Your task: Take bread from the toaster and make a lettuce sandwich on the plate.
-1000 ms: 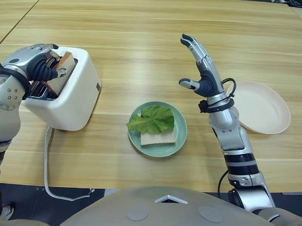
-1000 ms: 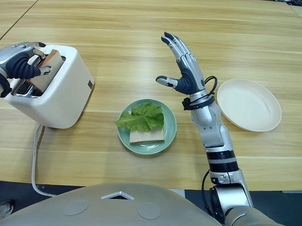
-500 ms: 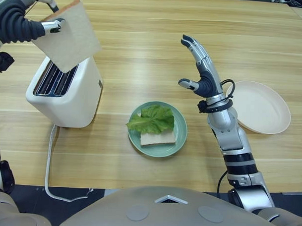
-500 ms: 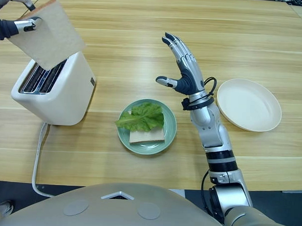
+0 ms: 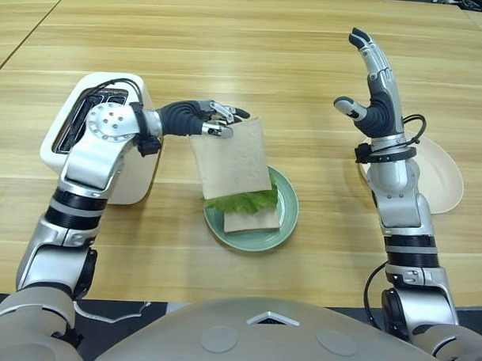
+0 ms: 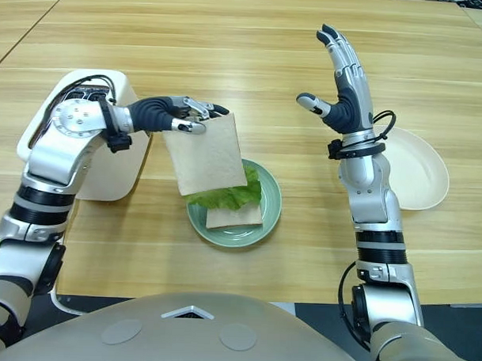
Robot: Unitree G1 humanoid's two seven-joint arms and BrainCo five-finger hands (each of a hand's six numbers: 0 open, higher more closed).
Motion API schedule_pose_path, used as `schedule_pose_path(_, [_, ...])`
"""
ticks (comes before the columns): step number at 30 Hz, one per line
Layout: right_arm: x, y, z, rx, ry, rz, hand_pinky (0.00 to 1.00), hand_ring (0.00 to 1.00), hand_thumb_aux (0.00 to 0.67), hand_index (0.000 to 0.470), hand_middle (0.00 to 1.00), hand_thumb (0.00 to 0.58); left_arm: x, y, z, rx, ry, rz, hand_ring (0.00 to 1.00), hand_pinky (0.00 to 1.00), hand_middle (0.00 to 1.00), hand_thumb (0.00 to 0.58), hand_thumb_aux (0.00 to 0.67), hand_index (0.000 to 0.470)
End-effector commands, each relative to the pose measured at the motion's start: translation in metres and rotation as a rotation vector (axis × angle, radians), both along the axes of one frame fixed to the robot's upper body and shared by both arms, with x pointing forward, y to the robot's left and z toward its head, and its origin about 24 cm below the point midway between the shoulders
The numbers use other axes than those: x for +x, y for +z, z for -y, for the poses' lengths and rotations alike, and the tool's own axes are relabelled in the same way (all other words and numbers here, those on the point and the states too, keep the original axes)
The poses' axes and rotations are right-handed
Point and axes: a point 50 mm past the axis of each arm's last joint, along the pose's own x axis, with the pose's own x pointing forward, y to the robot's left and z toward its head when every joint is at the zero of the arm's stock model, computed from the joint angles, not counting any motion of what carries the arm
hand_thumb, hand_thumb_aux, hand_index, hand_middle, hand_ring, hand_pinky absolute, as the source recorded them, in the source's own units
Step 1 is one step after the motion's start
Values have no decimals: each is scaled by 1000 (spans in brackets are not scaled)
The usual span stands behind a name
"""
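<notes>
My left hand point(image 5: 197, 118) pinching top edge of bread slice point(image 5: 231, 158); slice hangs above lettuce point(image 5: 252, 201) on green plate point(image 5: 284, 225), near toaster point(image 5: 140, 177); my right hand point(image 5: 374, 96) raised, fingers spread, empty

Big light-wood table point(image 5: 230, 37), long planks, grain running left to right. Butted up against a second table point(image 5: 13, 14) of the same wood on the left, thin dark seam between. Dark floor point(image 6: 458, 319) past the near edge. Soft, even light all over.
</notes>
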Motion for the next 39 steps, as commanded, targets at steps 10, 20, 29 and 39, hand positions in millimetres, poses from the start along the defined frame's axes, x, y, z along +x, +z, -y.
schedule_pose_path(10, [-32,-23,-23,-209,383,-197,0,0,0,0,0,0,8,-71,31,86,-56,-109,0,0,0,580,670,470])
schedule_pose_path(20, [-65,-64,-42,-453,674,-495,0,0,0,0,0,0,5,-97,40,106,-37,-105,0,0,0,580,670,470])
schedule_pose_path(29, [-87,-99,-68,-542,832,-659,0,0,0,0,0,0,3,-99,41,121,-50,-84,0,0,0,580,670,470])
schedule_pose_path(39, [-113,-136,-72,-691,919,-878,0,0,0,0,0,0,3,-96,43,108,-53,-67,0,0,0,580,670,470])
